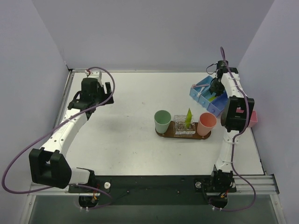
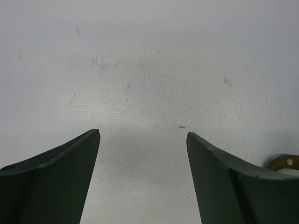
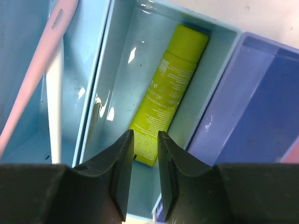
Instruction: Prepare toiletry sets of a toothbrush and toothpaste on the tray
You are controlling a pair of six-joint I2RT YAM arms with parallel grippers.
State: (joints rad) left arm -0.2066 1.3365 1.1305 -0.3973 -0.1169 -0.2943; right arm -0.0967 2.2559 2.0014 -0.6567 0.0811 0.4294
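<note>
Progress looks early; one toothpaste tube (image 1: pixel 188 117) stands in the clear holder (image 1: pixel 184 127) on the tray (image 1: pixel 184 136), no brush there that I can see; right gripper (image 3: pixel 145 135) sits at the near end of a second tube (image 3: pixel 168 93) lying in the blue bin (image 1: pixel 200 89), jaws narrow, can't tell if pinching it; toothbrush (image 3: pixel 42 70) lies one compartment over; left gripper (image 2: pixel 142 133) gapes wide, empty, over the table (image 2: pixel 149 70).

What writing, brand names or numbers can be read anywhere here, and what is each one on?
toothpaste in the blue bin: several lines of fine print, too small and blurred to read.
pink toothbrush: a short word on the handle, too blurred to read.
green cup, pink cup, tray: no writing visible.
</note>
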